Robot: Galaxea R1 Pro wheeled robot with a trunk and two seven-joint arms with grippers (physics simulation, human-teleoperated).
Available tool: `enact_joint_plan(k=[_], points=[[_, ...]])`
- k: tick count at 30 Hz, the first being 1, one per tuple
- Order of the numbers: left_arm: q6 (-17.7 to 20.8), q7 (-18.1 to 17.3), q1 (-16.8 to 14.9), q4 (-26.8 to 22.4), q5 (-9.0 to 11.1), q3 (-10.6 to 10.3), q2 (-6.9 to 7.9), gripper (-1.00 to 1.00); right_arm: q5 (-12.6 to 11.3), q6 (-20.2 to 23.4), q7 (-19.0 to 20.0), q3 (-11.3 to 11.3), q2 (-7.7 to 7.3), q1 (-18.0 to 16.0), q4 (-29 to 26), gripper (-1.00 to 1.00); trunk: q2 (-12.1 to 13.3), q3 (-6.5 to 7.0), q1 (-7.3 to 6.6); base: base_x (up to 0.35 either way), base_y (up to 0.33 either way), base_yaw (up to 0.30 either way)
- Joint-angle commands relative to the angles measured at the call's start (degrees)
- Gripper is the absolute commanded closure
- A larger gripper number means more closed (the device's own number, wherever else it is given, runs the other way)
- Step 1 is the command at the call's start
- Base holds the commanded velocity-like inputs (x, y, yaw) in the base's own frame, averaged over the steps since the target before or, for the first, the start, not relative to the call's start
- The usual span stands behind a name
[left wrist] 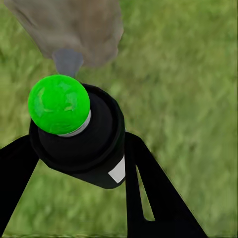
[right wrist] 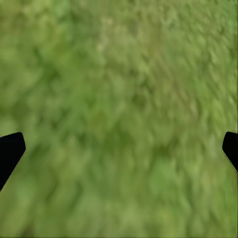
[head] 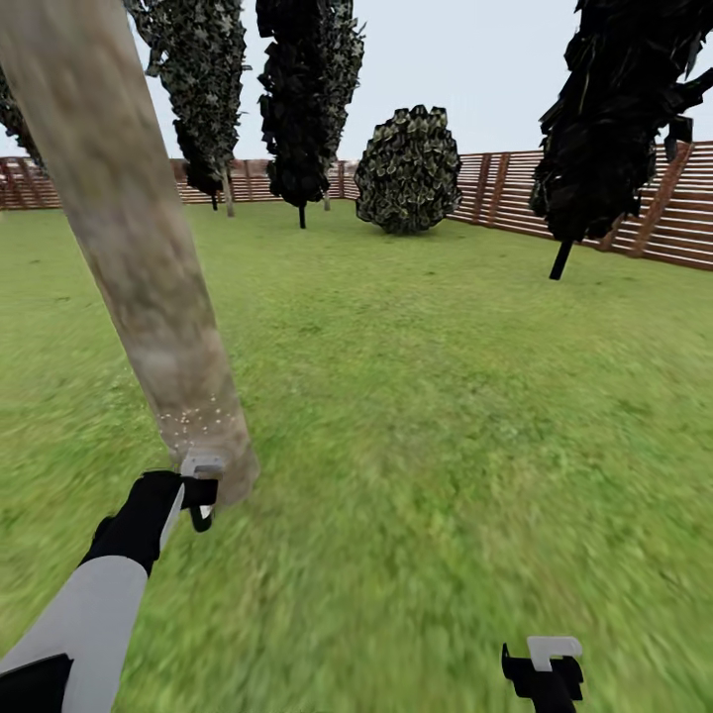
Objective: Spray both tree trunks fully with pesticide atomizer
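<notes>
The left pincer (left wrist: 79, 148) is clamping the pesticide atomizer (left wrist: 74, 144) around its rigid, probably light and smooth body, aiming it at the tree trunk (head: 149, 287) base; grasping mid-body seems soundest; the right pincer (right wrist: 119, 148) is hanging apart over grass (right wrist: 119, 74).

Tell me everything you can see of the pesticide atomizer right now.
The pesticide atomizer is a dark cylinder with a pale collar and a bright green dome on top, plus a small white patch on its side. It sits clamped between the left gripper fingers, nozzle aimed at the tree trunk base, where pale specks dot the bark.
</notes>
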Motion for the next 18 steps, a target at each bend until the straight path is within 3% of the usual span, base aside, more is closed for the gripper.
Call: enact_joint_plan(k=[1,7,15,18], points=[[0.1,-0.2,0.5,0.0,-0.5,0.3,0.08,1.00,0.6,-0.2,-0.2,-0.4,0.01,0.0,0.1,-1.00,0.0,-0.05,-0.01,0.000,-0.273,0.278],[0.0,2.2,1.1,0.0,-0.5,0.2,0.27,1.00,0.6,-0.2,-0.2,-0.4,0.01,0.0,0.1,-1.00,0.0,-0.05,-0.01,0.089,-0.271,0.254],[-0.2,2.6,2.1,0.0,-0.5,0.5,0.44,1.00,0.6,-0.2,-0.2,-0.4,0.05,0.0,0.1,-1.00,0.0,-0.05,-0.01,0.212,-0.214,0.039],[-0.2,5.6,2.1,0.0,-0.4,0.4,0.28,1.00,0.6,-0.2,-0.2,-0.4,0.09,0.0,0.1,-1.00,0.0,-0.05,-0.01,0.238,-0.178,0.231]])
